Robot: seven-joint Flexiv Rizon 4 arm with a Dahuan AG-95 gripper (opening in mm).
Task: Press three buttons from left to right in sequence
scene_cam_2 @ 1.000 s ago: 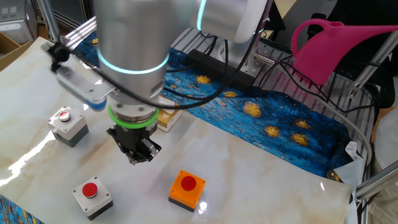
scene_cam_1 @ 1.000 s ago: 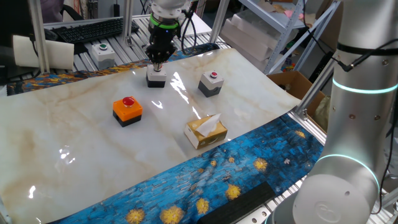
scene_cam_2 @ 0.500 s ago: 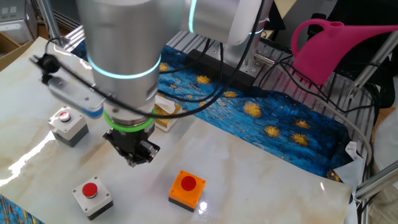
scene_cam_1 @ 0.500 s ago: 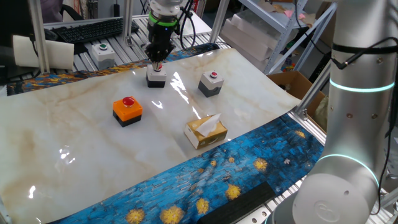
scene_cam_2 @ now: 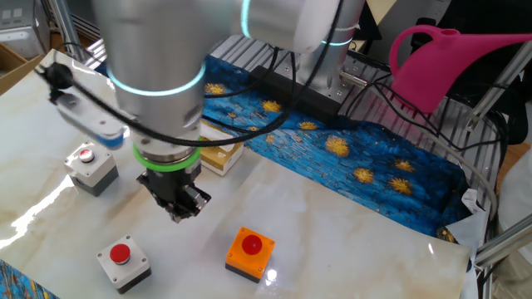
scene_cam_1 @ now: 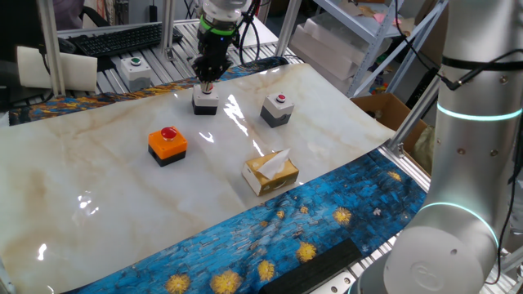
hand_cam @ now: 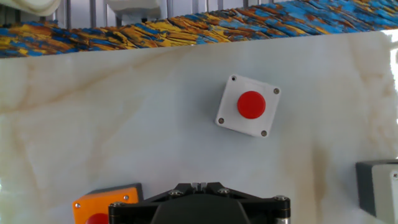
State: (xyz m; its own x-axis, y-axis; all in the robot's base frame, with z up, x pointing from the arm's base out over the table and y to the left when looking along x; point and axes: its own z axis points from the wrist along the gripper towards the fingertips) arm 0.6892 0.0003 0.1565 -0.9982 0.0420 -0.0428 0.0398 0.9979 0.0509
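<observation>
One marble-patterned desk (scene_cam_1: 98,188) fills the middle of one fixed view, edged by a blue starry cloth (scene_cam_1: 270,237) at lower right. A pink watering can (scene_cam_2: 449,58) sits upper right in the other fixed view. The three buttons (scene_cam_1: 167,143) line the centre. The hand (scene_cam_1: 207,79), closed on nothing, hangs off to the side of the middle one.

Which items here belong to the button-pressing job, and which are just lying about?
Job:
orange switch
middle grey switch
right grey switch
gripper

Lying about:
tissue box
box with green button
pink watering can
keyboard
</observation>
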